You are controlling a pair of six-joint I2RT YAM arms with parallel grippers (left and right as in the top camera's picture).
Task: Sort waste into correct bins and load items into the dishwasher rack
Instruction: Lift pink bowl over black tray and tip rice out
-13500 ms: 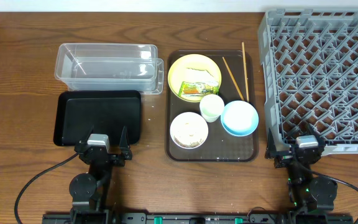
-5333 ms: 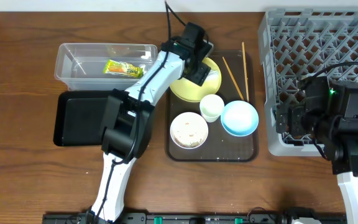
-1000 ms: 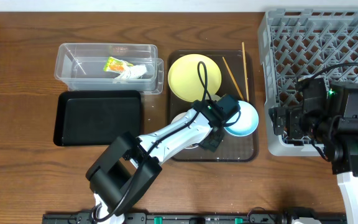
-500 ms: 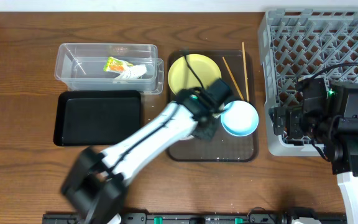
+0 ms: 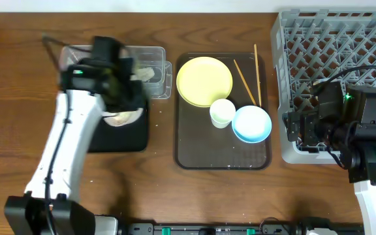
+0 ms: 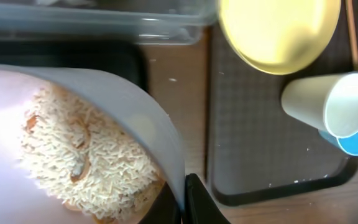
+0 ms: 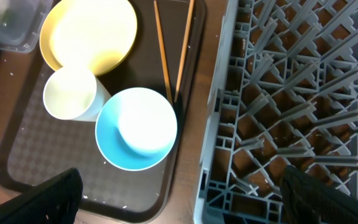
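- The left gripper (image 6: 180,200) is pinched tight on the rim of the white bowl (image 6: 135,99).
- The white bowl is full of rice (image 6: 86,149) with some brown bits in it.
- The left arm holds the bowl over the right end of the black tray (image 5: 126,138). I cannot tell if the bowl touches the tray.
- The clear tub (image 5: 154,57) sits on the worktop (image 5: 240,196) just behind the black tray. The arm hides most of it.
- The big brown tray (image 5: 224,160) lies in the middle of the worktop, between the black tray and the rack.
- The yellow plate (image 5: 204,80) sits at the far left of the brown tray. It looks clean.
- The small white cup (image 5: 222,112) stands right next to the plate, at its near edge.
- The light blue bowl (image 5: 251,124) sits right next to the cup, on its right side.
- The two chopsticks (image 5: 245,81) lie on the brown tray, to the right of the plate. One pokes out past the far edge of the tray.
- The grey rack (image 5: 344,39) stands on the right of the worktop. It is the biggest thing here.
- The right gripper (image 7: 180,177) hangs over the near left edge of the rack. Its fingers are spread wide with nothing between them.
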